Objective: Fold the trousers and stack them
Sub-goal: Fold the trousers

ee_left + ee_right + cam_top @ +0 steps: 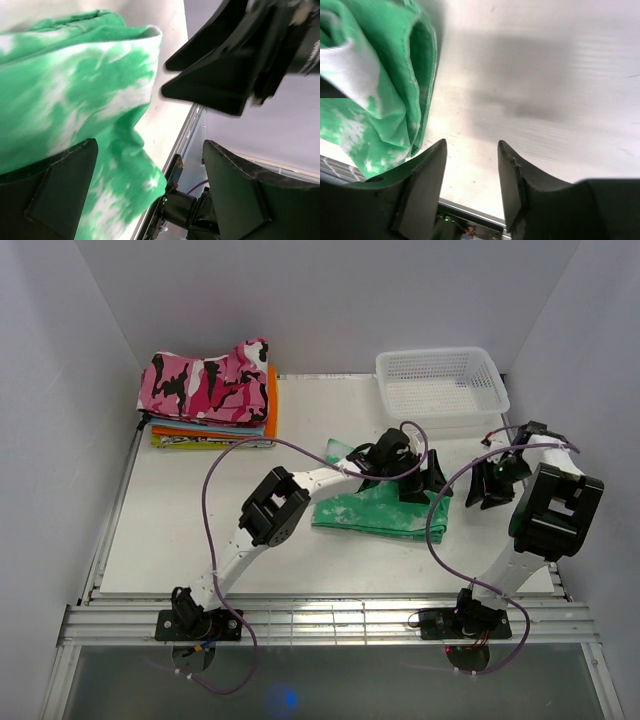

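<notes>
- Left gripper (150, 147) is gaping wide, gripping nothing; the trousers (75, 90) are lying bunched by the finger on the left of its wrist view, spilling partway into the gap.
- Right gripper (470, 145) is hanging part open, empty; the trousers' folded edge is sitting just to its left, outside the jaws.

Both arms extended forward, left gripper (422, 483) jaws spread wide, right gripper (488, 493) jaws partly parted, both empty.
</notes>
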`<action>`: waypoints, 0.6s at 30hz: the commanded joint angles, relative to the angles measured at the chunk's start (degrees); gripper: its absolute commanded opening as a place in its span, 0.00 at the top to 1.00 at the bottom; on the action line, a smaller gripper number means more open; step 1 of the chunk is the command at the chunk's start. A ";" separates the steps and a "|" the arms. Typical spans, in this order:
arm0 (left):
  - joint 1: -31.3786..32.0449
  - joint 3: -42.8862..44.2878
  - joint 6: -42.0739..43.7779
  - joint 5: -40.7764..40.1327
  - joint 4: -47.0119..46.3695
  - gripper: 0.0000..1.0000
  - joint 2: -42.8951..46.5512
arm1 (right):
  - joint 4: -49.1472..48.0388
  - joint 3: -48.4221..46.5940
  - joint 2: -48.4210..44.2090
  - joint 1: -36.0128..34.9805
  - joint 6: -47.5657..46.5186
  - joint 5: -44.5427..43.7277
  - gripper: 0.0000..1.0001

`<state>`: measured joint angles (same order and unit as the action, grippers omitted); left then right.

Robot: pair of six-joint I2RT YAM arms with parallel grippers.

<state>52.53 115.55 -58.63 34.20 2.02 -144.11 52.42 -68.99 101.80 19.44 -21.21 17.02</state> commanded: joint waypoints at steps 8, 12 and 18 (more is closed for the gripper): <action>-6.64 -17.44 10.90 1.46 -6.49 0.02 24.47 | 13.40 -20.30 -0.46 -0.36 -6.74 20.58 0.35; -16.03 -25.98 17.56 9.38 -9.68 0.02 32.13 | 12.27 -18.73 -1.16 -4.40 -6.30 30.59 0.44; -25.98 -30.37 27.76 20.45 0.08 0.29 36.88 | 6.39 -12.15 1.90 -9.68 -1.22 39.05 0.38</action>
<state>28.97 88.23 -38.50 45.84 -2.63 -110.87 60.88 -84.05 101.84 10.44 -25.47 47.53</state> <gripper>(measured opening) 0.777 0.604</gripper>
